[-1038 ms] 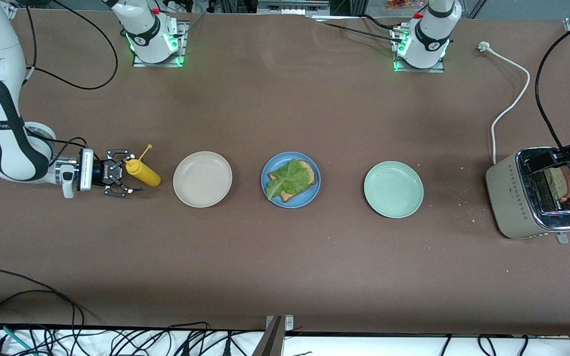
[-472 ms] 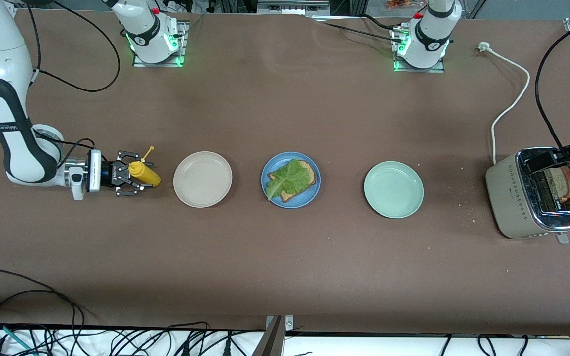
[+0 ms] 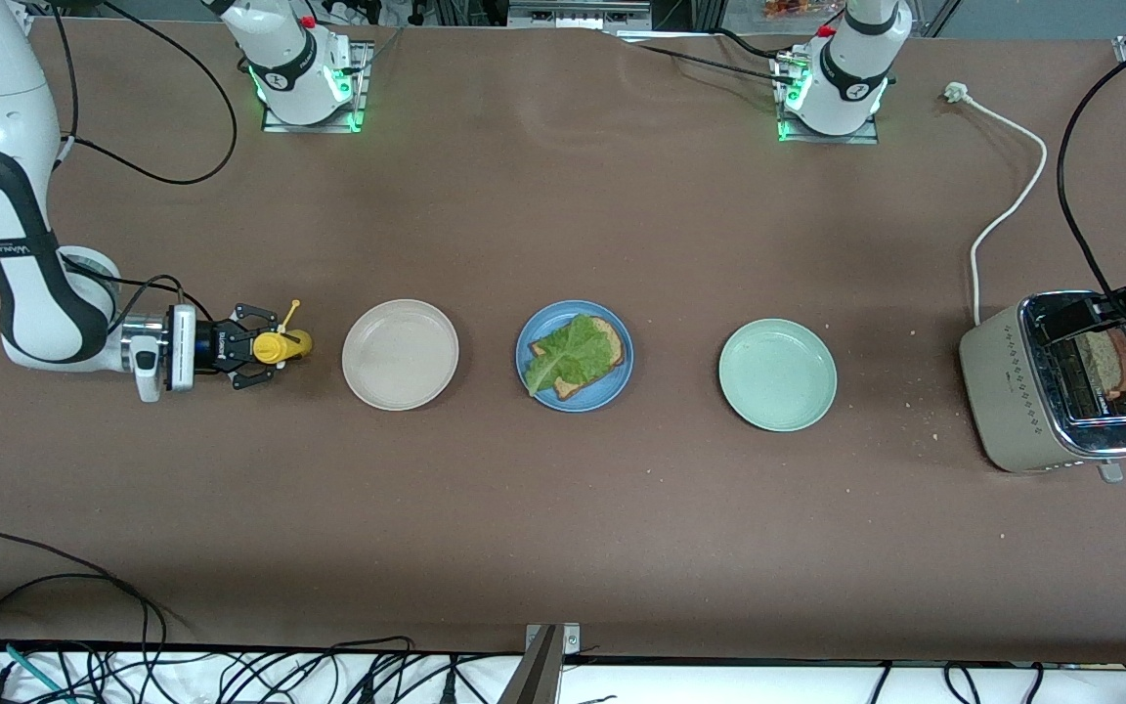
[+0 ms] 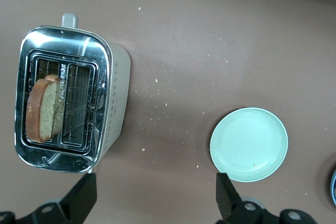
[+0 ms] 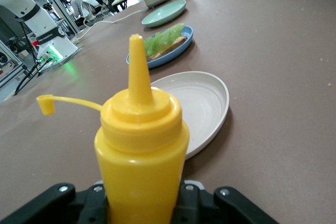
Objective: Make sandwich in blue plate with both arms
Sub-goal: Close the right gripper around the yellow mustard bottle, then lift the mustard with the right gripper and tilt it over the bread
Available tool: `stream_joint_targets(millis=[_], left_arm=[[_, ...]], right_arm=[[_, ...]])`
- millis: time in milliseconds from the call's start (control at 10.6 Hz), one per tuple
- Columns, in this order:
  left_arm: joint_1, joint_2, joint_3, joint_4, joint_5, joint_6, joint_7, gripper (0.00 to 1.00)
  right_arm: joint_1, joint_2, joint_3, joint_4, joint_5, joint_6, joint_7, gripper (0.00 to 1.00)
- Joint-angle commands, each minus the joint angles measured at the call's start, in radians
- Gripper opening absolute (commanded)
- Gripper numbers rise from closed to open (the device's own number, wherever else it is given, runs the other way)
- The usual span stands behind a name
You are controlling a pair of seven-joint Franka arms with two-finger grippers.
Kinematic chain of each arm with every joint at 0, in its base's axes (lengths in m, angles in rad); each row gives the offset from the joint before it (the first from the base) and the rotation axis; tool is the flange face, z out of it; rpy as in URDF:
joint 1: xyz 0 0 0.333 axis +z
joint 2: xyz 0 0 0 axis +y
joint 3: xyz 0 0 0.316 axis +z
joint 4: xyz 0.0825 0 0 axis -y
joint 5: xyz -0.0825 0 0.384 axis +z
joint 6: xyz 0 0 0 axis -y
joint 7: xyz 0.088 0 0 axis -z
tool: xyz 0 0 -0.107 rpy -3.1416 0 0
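Sandwich so far: you have one brown bread slice with a ruffled lettuce leaf lying on it, no top slice, sitting in the blue plate at the centre of the front frame. In the right wrist view you see the same plate in the upper middle, leaf and crust showing over its rim.

Beside it toward the right arm's end of the table lies the beige-white plate, bare; toward the left arm's end lies the pale green plate, also bare, with crumbs scattered on the table around it.

At the left-hand edge of the front frame, your right pincer is low at the table, clenched around the base of a yellow squeeze bottle upright beside the beige-white plate. The right wrist view shows the bottle filling the lower middle, nozzle uncapped, its cap dangling on a strap.

At the right-hand edge of the front frame stands a toaster with a second bread slice upright in one slot. Your left pincer hangs over the table between the toaster and the pale green plate, released, fingers spread wide, holding nothing.
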State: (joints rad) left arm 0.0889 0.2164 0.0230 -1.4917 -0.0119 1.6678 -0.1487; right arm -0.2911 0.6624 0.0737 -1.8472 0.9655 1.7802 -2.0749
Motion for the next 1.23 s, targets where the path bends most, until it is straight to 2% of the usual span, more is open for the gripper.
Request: stream_joint_targets(millis=[0, 94, 189, 378, 472, 755, 1133], left_arm=[[0.0, -0.006, -0.003, 0.001, 0.023, -0.011, 0.018, 1.0], [0.0, -0.006, -0.003, 0.001, 0.023, -0.011, 0.018, 1.0], [0.0, -0.006, -0.003, 0.001, 0.023, -0.01, 0.018, 1.0], [0.0, -0.005, -0.003, 0.001, 0.023, -0.011, 0.018, 1.0], [0.0, -0.005, -0.003, 0.001, 0.024, -0.01, 0.02, 1.0], [0.003, 0.001, -0.003, 0.001, 0.024, -0.008, 0.02, 1.0], [0.014, 0.003, 0.0, 0.004, 0.024, -0.008, 0.052, 1.0]], right_arm=[[0.064, -0.058, 0.003, 0.11, -0.185, -0.048, 0.369, 0.0], [0.088, -0.058, 0.017, 0.175, -0.265, -0.073, 0.518, 0.0], [0.102, -0.058, 0.056, 0.236, -0.325, -0.084, 0.661, 0.0], [0.185, -0.046, 0.125, 0.4, -0.549, -0.088, 0.919, 0.0], [0.258, -0.037, 0.127, 0.449, -0.652, -0.088, 1.04, 0.0], [0.458, -0.037, 0.127, 0.531, -0.879, -0.09, 1.255, 0.0], [0.716, -0.021, 0.126, 0.543, -1.282, -0.091, 1.519, 0.0]])
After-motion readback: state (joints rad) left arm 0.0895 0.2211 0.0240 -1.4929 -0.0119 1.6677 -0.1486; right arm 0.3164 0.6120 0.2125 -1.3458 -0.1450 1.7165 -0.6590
